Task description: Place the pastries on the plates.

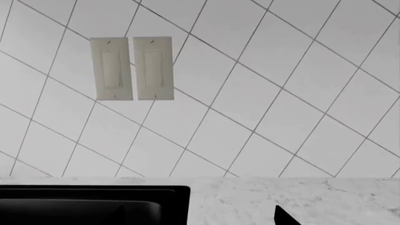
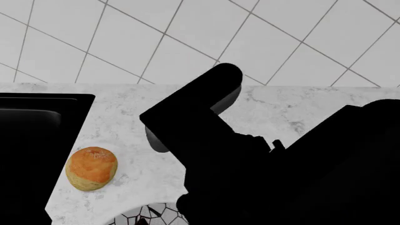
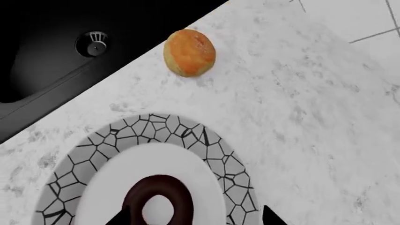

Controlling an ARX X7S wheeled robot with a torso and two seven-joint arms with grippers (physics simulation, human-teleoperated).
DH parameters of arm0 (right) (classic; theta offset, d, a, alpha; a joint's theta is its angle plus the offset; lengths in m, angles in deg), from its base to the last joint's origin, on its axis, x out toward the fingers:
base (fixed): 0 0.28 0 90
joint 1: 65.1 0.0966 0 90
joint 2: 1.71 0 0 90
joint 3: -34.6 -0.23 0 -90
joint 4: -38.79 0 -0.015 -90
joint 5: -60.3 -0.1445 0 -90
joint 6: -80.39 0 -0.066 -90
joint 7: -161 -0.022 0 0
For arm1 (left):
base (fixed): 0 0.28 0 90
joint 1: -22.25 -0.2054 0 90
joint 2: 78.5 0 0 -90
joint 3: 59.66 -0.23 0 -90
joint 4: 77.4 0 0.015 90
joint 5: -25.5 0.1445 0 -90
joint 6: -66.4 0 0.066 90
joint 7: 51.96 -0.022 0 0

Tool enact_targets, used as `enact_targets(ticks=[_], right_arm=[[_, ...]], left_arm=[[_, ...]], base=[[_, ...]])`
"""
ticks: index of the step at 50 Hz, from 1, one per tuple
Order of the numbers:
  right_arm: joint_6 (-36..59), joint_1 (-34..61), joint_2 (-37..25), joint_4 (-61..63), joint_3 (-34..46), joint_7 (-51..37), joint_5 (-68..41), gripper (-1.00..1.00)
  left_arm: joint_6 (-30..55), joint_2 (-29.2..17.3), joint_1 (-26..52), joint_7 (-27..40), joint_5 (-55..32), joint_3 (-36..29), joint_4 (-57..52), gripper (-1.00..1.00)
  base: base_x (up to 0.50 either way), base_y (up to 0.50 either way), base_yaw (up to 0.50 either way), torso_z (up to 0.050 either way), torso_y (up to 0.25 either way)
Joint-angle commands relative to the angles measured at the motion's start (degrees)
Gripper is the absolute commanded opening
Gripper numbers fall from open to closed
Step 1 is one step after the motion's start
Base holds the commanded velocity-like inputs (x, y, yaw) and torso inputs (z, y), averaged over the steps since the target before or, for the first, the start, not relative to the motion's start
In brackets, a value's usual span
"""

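Golden-orange round pastry [image 3: 189, 52] sits on the white marble counter [image 3: 300, 117] beside the black sink [image 3: 56, 51], just beyond the white mosaic-rimmed plate [image 3: 206, 145]. My tools' spread: cannot tell.

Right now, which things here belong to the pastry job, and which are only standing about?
For the job:
- pastry, on the counter, off the plate
- mosaic-rimmed plate, carrying a dark ring-shaped item

Only standing about:
- black sink
- wall switches
- marble counter
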Motion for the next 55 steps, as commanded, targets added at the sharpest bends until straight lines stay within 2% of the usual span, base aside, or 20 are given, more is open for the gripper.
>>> enact_targets(ticks=[1, 23, 29, 42, 55], right_arm=[[-3.62, 2.95, -5.10, 2.34, -5.12, -0.46, -0.42, 1.00], [-13.41, -2.08, -13.86, 7.08, -14.74, -0.12, 9.97, 1.00], [-16.28, -2.87, -17.12, 11.85, -16.38, -3.84, 12.27, 1.00], [-28.26, -11.02, -22.30, 22.01, -20.96, -8.07, 18.63, 1.00], [-32.21, -15.66, -25.01, 26.15, -22.17, -9.33, 23.25, 1.00]], left_arm=[[0.30, 0.12, 1.03, -0.19, -0.63, 0.08, 0.32, 1.00], [0.18, 0.17, 1.35, -0.70, -1.19, -0.16, 0.86, 1.00], [-0.04, -0.42, 1.43, -0.33, -1.47, 0.09, 0.33, 1.00], [-0.21, -1.39, 2.15, 0.26, -2.81, 0.51, -0.41, 1.00], [0.54, -1.14, 3.74, 0.82, -4.55, 0.34, 0.08, 1.00]], base=[[0.00, 0.00, 0.00, 0.000, 0.000], [0.00, 0.00, 0.00, 0.000, 0.000], [0.00, 0.00, 0.00, 0.000, 0.000], [0.00, 0.00, 0.00, 0.000, 0.000], [0.00, 0.00, 0.00, 0.000, 0.000]])
